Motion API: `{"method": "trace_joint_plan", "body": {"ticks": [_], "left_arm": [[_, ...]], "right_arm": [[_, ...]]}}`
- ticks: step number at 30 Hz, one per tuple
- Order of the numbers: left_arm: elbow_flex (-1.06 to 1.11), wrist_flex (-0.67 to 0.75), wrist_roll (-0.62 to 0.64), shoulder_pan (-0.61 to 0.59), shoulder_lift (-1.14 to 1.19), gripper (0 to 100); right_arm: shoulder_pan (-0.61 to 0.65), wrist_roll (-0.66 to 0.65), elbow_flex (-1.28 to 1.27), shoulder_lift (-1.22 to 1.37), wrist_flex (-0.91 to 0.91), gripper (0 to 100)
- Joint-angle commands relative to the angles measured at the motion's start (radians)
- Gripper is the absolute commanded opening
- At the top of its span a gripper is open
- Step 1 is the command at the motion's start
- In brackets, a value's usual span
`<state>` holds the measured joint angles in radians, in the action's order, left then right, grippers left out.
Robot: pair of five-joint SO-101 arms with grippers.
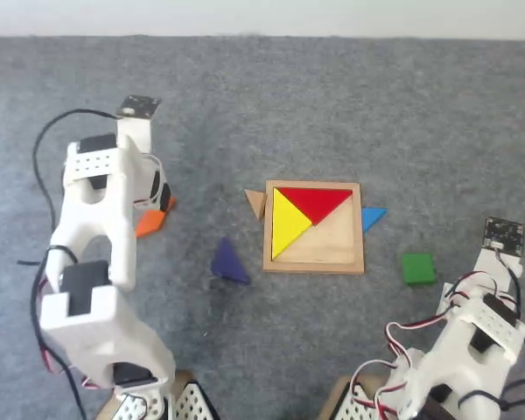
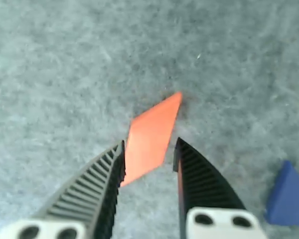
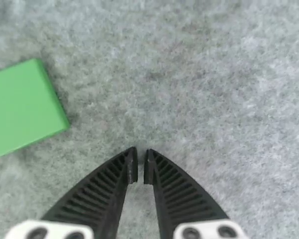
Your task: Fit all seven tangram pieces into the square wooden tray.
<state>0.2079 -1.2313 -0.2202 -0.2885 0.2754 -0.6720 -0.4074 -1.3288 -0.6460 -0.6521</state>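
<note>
The orange parallelogram [image 2: 152, 137] is lying flat on the grey felted table [image 1: 394, 105], a slim slanted slab with sharp corners and a plain matte face. The left fingers [image 2: 107, 184] are standing released and apart, straddling its near end. One ribbed black finger is sitting just beside each long edge, though I cannot tell whether either is touching, and the far tip of the piece is pointing out beyond both fingertips.

In the high view this piece is peeking out from under the left arm, well to the left of the square wooden tray [image 1: 315, 265]. The tray is holding a red triangle [image 1: 317, 203] and a yellow triangle [image 1: 286, 224], which are meeting along a diagonal seam. A tan triangle [image 1: 256, 202] is lying just beside the tray's left edge. A light blue triangle [image 1: 373, 216] is touching its right edge. A dark blue triangle [image 1: 228, 262] is resting between the tray and the orange piece. The green square [image 1: 418, 268] is lying near the tray's lower right corner. The right fingers [image 3: 109, 189] are resting on the table near it, clenched together and grasping nothing.
</note>
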Motion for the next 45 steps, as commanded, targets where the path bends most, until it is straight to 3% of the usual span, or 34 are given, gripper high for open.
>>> {"method": "trace_joint_plan", "body": {"ticks": [1,9,16,31,38,45], "left_arm": [[-0.007,0.032,-0.020,-0.008,0.054,16],[-0.004,0.018,-0.025,-0.002,0.132,15],[-0.004,-0.032,-0.020,0.031,0.127,4],[-0.008,-0.181,0.021,0.176,-0.184,4],[-0.093,-0.187,0.157,0.439,-0.221,4],[-0.329,-0.181,0.359,0.712,-0.029,3]], "right_arm": [[0.015,-0.018,0.006,-0.027,0.021,4.2],[0.015,-0.018,0.006,-0.027,0.021,4.2],[0.015,-0.018,0.006,-0.027,0.021,4.2],[0.015,-0.018,0.006,-0.027,0.021,4.2],[0.015,-0.018,0.006,-0.027,0.021,4.2],[0.008,-0.011,0.006,-0.027,0.022,4.2]]}}
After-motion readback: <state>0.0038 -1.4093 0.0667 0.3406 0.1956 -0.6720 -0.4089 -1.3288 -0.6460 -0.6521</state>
